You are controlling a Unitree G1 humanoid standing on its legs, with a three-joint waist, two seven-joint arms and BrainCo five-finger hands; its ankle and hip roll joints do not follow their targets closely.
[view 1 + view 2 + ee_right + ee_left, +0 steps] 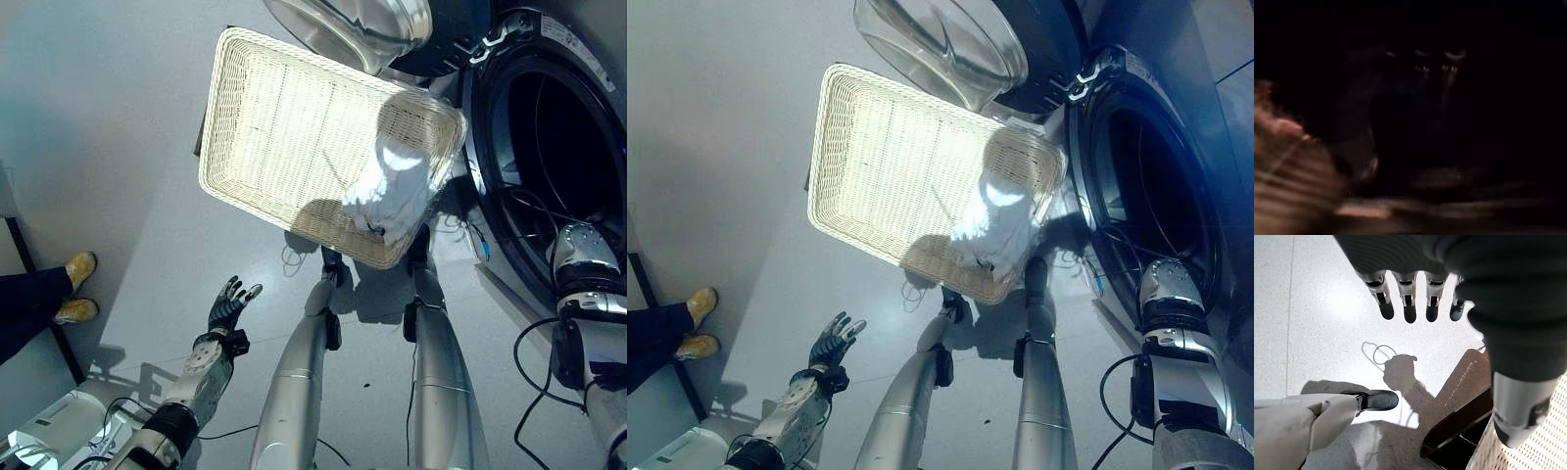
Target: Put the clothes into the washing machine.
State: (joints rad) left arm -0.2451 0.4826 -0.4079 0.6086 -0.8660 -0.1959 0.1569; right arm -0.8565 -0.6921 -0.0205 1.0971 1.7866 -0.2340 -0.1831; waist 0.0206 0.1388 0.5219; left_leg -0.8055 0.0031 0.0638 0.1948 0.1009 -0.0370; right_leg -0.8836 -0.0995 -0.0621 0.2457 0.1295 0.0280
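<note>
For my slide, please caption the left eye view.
White cloth in pale wicker basket beside open washing machine; left hand open.

Dim fingers (pixel 1422 93) in darkness; nothing else can be made out.

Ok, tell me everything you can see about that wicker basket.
The wicker basket is a shallow, pale woven rectangle with rounded corners and a low rim. It stands beside the washing machine, below its open glass door. A crumpled white cloth lies in the corner nearest the drum; the rest of its bottom is bare.
</note>
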